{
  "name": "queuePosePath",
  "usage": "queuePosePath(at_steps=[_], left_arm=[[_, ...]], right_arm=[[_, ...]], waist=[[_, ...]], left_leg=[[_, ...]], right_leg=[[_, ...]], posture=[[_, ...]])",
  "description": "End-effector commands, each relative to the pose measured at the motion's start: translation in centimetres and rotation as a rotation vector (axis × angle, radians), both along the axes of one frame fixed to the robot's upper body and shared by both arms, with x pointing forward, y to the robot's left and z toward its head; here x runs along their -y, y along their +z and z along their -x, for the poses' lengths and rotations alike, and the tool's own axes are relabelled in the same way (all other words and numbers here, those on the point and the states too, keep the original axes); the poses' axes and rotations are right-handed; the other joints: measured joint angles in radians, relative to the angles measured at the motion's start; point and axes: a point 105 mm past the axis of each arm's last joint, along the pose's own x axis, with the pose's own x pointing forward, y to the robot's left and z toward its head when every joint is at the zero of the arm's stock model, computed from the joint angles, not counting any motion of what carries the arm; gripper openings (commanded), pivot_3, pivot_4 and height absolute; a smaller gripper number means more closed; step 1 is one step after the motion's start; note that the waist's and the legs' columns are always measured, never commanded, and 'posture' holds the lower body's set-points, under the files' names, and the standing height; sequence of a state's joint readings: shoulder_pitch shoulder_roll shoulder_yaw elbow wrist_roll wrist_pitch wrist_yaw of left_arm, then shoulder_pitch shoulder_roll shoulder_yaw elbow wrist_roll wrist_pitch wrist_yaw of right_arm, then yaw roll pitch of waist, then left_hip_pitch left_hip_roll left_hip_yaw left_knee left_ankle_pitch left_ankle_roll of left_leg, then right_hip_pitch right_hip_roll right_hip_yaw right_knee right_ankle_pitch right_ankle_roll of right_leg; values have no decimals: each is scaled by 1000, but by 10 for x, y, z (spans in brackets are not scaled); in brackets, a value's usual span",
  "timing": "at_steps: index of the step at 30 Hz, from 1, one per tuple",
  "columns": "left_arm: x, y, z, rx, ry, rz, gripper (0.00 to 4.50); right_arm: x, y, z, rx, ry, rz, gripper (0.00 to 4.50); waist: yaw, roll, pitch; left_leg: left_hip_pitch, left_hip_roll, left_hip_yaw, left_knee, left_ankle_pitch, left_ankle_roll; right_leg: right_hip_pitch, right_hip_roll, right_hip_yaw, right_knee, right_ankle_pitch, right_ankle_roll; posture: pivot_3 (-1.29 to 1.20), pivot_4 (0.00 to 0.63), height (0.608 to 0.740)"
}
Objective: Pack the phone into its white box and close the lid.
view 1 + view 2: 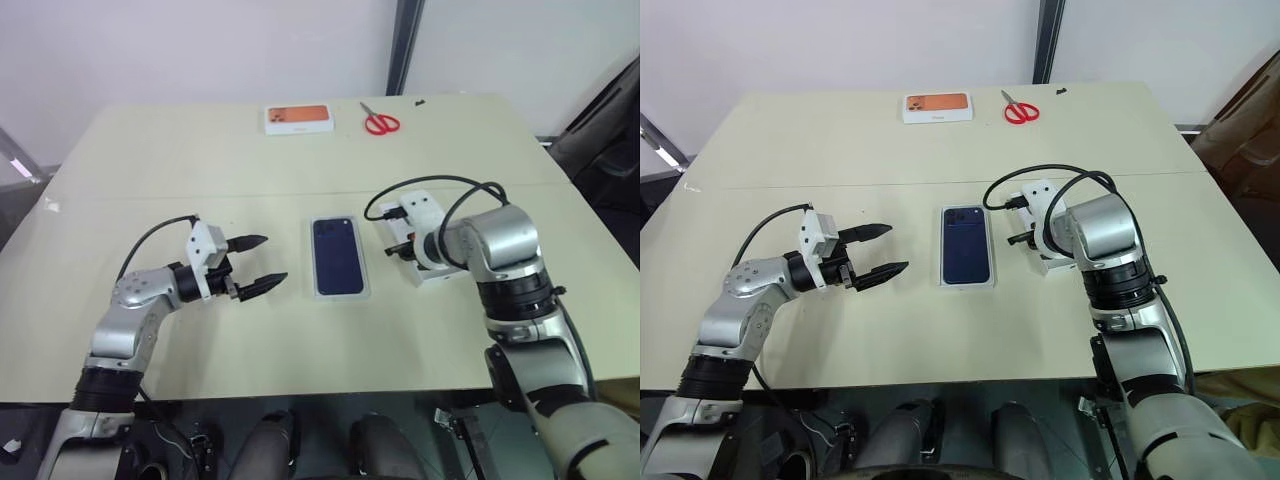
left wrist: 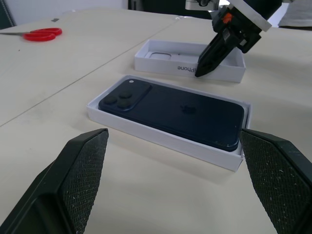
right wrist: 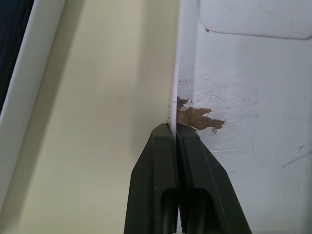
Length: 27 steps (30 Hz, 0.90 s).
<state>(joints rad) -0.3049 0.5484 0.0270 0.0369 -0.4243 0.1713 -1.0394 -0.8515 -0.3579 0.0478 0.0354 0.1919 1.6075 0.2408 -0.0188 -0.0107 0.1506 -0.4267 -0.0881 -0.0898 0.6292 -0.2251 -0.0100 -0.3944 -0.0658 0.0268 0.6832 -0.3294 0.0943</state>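
One step was done, the slim navy-blue phone lying in its shallow white box; the right gripper's jaws pinched the white upturned lid's wall, next needing lifting and flipping, while the left gripper's jaws stood wide

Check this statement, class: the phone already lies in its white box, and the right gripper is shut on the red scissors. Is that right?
Not quite. The right gripper is shut on the wall of the lid, not the scissors, which lie untouched at the table's far edge. The right wrist view shows this. The phone does lie in its white box.
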Motion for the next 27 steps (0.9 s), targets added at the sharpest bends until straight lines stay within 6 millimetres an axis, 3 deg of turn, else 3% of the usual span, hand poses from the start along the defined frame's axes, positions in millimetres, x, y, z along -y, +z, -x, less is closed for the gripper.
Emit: queuePosePath(at_steps=[1, 3, 7, 9, 16, 19, 21, 23, 27], left_arm=[[-3, 7, 0, 23, 8, 14, 4500], [-5, 8, -2, 24, 15, 14, 4500], [-9, 12, -5, 27, 35, 28, 4500], [-10, 13, -6, 29, 39, 26, 4500], [-10, 13, -6, 25, 55, 35, 4500], [-10, 15, -7, 27, 59, 38, 4500], [-11, 20, -8, 30, 68, 55, 4500], [-14, 25, -9, 35, 83, 75, 4500], [-21, 37, -12, 38, 114, 131, 4500]], right_arm=[[-15, 23, -8, 96, 29, -119, 50], [-20, 37, -17, 239, 98, -90, 50], [-36, 59, -26, 428, 176, -223, 50], [-45, 68, -27, 467, 187, -392, 50], [-83, 91, -16, 613, 380, -571, 50], [-95, 96, -8, 607, 403, -732, 50], [-103, 101, 1, 513, 376, -999, 50], [-110, 104, 12, 436, 391, -1150, 50], [-121, 99, 38, 296, 479, -1257, 50]], waist=[[-1, 0, 0], [-2, 0, 0], [-2, 0, 0], [-2, 0, 0], [-2, 0, 0], [-2, 0, 0], [-2, 0, 0], [-2, 1, 0], [0, 1, 0]], left_leg=[[0, 0, 0, 0, 0, 0], [0, 0, 0, 0, 0, 0], [0, 0, 0, 0, 0, 0], [0, 0, 1, 0, 0, 0], [0, 0, 0, 0, 0, 0], [0, 0, 0, 0, 0, 0], [0, 0, 0, 0, 0, 0], [0, 0, 0, 0, 0, 0], [0, 0, 0, 0, 0, 0]], right_leg=[[0, 0, 0, 0, 0, 0], [0, 0, 0, 0, 0, 0], [-1, 0, 0, 0, 0, 0], [-1, 0, 0, 0, 0, 0], [0, 0, 0, 1, 0, 0], [-1, 0, 0, 1, 0, 0], [-1, 0, 0, 1, 0, 0], [-1, 1, 0, 1, 0, 0], [0, 0, 0, 1, 0, 0]], posture=[[0, 150, 734], [0, 150, 734], [0, 150, 734], [0, 150, 734], [0, 150, 734], [0, 150, 734], [0, 150, 734], [0, 150, 734], [0, 150, 734]])
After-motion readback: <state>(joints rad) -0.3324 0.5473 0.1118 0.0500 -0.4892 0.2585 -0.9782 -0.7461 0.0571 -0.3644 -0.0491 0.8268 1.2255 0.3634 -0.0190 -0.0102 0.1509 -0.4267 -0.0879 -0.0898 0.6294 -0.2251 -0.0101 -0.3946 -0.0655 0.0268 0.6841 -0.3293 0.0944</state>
